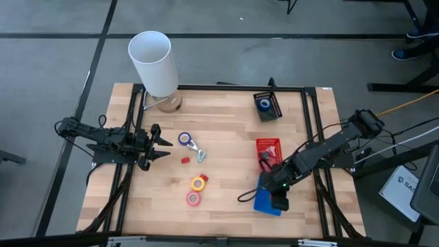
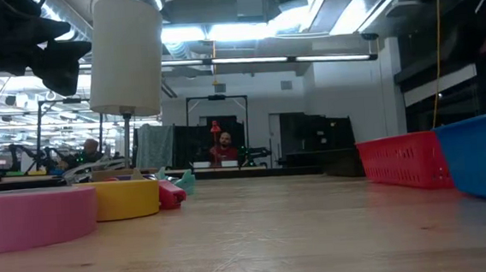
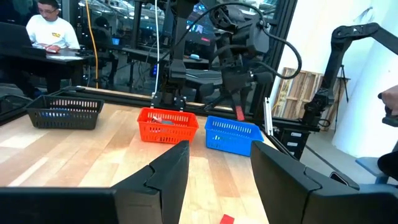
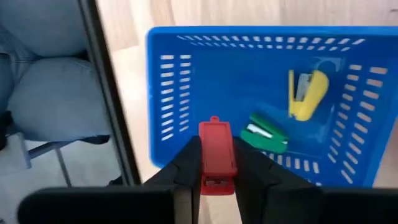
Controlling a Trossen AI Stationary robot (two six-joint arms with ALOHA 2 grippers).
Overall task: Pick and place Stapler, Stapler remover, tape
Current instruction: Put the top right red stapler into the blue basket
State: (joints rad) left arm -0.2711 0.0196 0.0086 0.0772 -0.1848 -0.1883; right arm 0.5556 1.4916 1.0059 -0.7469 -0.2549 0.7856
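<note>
A big white cylinder (image 1: 152,62) stands at the wooden table's (image 1: 226,137) far left corner.

Three baskets stand at the right of the high view: a black basket (image 1: 267,106) at upper right, a red basket (image 1: 268,148) at centre right, and a blue basket (image 1: 267,200) at lower right. Four tape rolls show: yellow tape (image 1: 198,183) and pink tape (image 1: 194,199) at lower centre, one blue tape (image 1: 184,138) left of centre, another blue roll (image 1: 265,104) at upper right. The right wrist view shows three staplers: red stapler (image 4: 216,157), green stapler (image 4: 265,134), yellow stapler (image 4: 306,94). One white cylinder (image 1: 153,62) stands at upper left.
</note>
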